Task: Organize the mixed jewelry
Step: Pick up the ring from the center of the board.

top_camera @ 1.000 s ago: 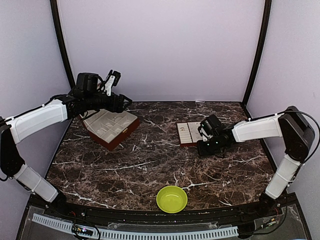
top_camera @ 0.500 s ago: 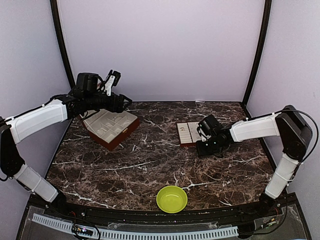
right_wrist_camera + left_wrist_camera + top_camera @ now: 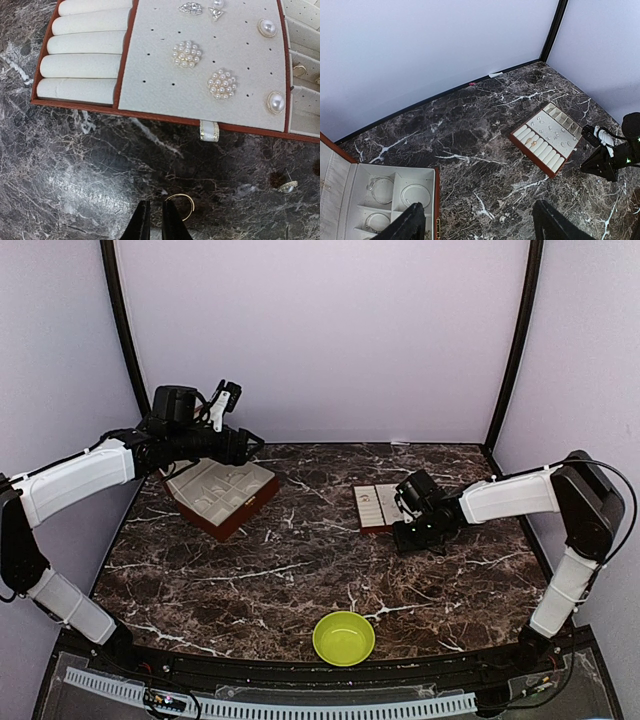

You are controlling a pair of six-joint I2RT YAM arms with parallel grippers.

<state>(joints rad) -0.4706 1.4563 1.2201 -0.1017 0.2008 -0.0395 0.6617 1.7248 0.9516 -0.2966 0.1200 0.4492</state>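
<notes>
The mixed jewelry shows in three places. Thin silvery hoops [image 3: 415, 195] lie in compartments of the open red-brown box [image 3: 222, 495]. Pearl studs and clusters [image 3: 222, 83] sit on the cream tray [image 3: 165, 116]. On the marble just in front of the tray lie a thin gold ring [image 3: 183, 205] and a loose pearl stud [image 3: 288, 187]. My right gripper [image 3: 156, 222] is down at the table, its jaws closed to a thin slit with nothing between them; the ring lies against the outer side of the right finger [image 3: 171, 222]. High beside the box, my left gripper [image 3: 481, 226] hangs wide open and empty.
A lime-green bowl [image 3: 344, 637] stands near the front edge at centre. The tray [image 3: 375, 507] sits right of centre with the right gripper [image 3: 403, 536] at its near corner. Black frame posts and pale walls close off the back and sides.
The right arm has edged slightly left toward the tray. Its jaws stay nearly closed. The left arm has not moved.
</notes>
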